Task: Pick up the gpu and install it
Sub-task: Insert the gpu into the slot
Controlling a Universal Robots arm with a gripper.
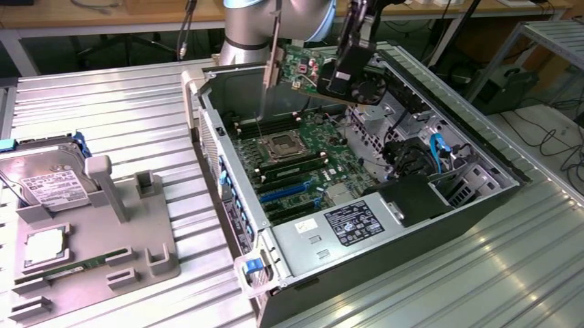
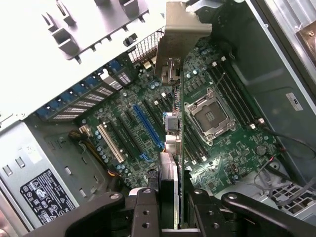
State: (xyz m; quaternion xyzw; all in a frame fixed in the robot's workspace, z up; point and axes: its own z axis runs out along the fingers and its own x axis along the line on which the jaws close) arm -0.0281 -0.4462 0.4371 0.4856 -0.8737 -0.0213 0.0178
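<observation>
Gripper (image 1: 345, 75) clamped on the gpu (image 1: 301, 72), upper centre of the exterior view, above the open case (image 1: 212, 130).

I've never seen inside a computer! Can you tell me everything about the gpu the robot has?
The gpu is a flat green circuit card with a black shroud, one round black fan and a silver metal bracket at one end. It is held on edge in the air, above the motherboard inside the open case. The gripper is shut on it, and nothing else appears to touch it.
</observation>
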